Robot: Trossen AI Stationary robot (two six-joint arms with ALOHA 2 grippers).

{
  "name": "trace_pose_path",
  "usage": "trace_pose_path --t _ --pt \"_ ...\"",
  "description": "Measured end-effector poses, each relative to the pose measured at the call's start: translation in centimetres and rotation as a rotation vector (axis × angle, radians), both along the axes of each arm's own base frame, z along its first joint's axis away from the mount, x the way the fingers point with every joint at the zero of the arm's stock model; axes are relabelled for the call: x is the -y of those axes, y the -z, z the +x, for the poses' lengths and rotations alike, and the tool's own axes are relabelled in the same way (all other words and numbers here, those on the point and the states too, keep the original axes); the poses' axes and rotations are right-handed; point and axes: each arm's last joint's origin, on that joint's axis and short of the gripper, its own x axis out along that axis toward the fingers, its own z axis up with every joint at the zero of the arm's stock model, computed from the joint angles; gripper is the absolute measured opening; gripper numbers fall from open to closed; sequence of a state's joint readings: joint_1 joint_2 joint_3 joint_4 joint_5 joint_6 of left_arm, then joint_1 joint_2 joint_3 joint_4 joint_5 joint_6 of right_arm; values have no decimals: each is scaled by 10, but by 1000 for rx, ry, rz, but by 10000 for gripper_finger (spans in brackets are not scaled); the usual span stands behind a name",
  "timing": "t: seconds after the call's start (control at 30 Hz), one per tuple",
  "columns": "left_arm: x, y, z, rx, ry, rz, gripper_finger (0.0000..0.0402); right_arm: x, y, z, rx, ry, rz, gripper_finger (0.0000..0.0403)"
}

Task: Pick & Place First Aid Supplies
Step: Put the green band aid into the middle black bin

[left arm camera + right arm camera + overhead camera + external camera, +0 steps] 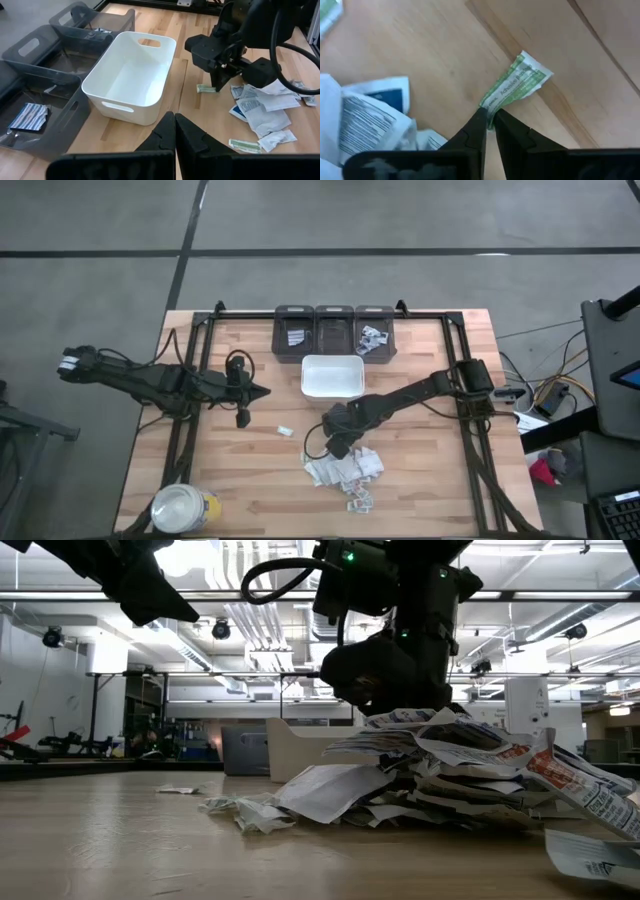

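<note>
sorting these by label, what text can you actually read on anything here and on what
"Adhesive": on the green-striped packet pinched by the right gripper; the rest of that line is blurred.
Print on the pile of packets: too small to read.
Blue-striped packets in the grey bin: unreadable.

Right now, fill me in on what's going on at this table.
The right arm's tool is down at the edge of the pile of first aid packets, pinching the end of a green-striped packet that lies on the wooden table. The white tray behind the pile is empty. The three grey bins at the back already hold a few packets. The left arm's tool waits shut, off to the left side. A lone packet lies apart from the pile.
</note>
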State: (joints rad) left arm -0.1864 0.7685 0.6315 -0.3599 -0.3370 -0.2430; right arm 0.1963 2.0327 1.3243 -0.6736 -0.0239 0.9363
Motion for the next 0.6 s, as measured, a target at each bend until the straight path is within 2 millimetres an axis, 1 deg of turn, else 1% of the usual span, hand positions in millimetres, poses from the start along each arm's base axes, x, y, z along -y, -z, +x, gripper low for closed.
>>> trace_pose_path --t 0.2,0.37,0.47,0.6 --pt "0 0 0 0 0 0 0 -3 1 -6 -54 -11 -15 13" --pt "0 0 0 0 0 0 0 -3 -7 -12 -69 -22 -15 9" --pt "0 0 0 0 0 0 0 -2 -18 -20 -92 -25 -14 8" --pt "0 0 0 0 0 0 0 0 -50 -30 -45 -46 -1 8"
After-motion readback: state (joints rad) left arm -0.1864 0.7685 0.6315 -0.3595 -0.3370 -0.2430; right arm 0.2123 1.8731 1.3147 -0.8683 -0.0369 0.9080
